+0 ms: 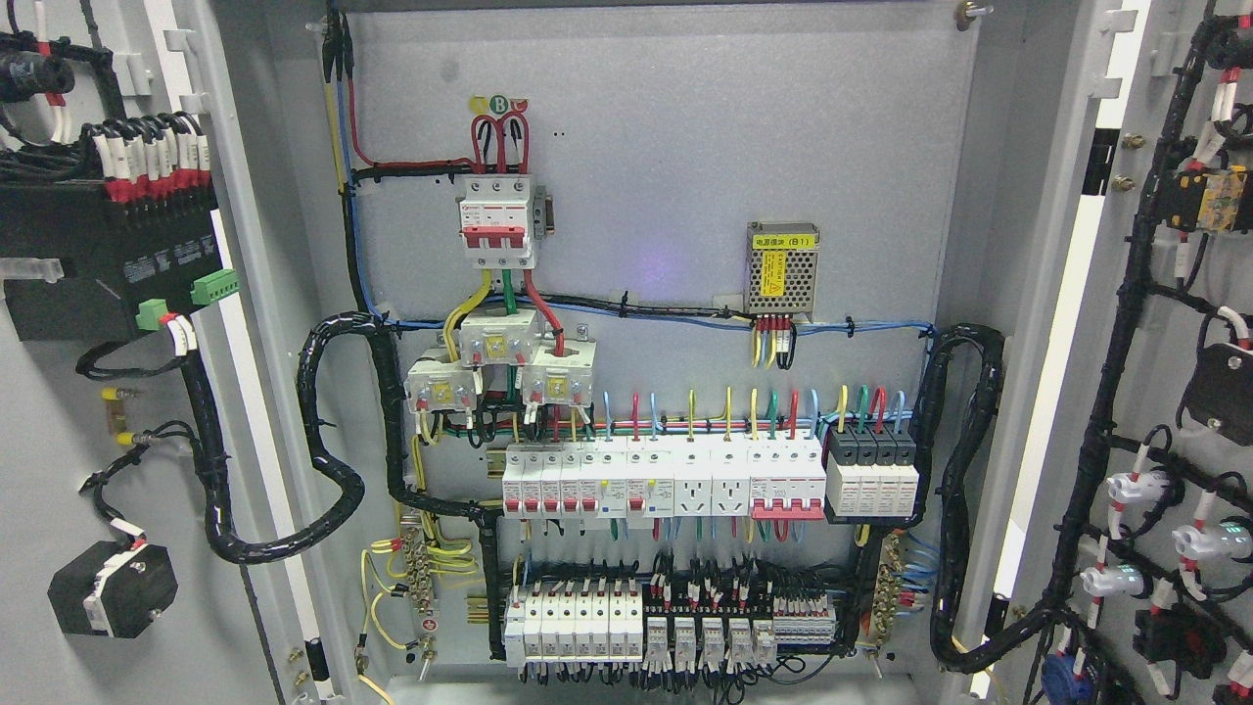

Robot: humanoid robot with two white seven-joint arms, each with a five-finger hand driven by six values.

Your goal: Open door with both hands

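Already, from the head view, both doors look swung wide: the left door (59,411) and the right door (1175,392) stand open at the sides, so the opening step seems done. No robot hand shows (so I cannot tell their state), and the cabinet (666,127) holds breakers (666,480), a power supply (781,271) and black cable bundles (328,441).

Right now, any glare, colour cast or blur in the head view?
Head view: sharp and evenly lit; a faint purple glare spot sits on the grey back panel left of the small power supply; bright blown-out strips run along the right door edge and the left door edge; no hand in frame.
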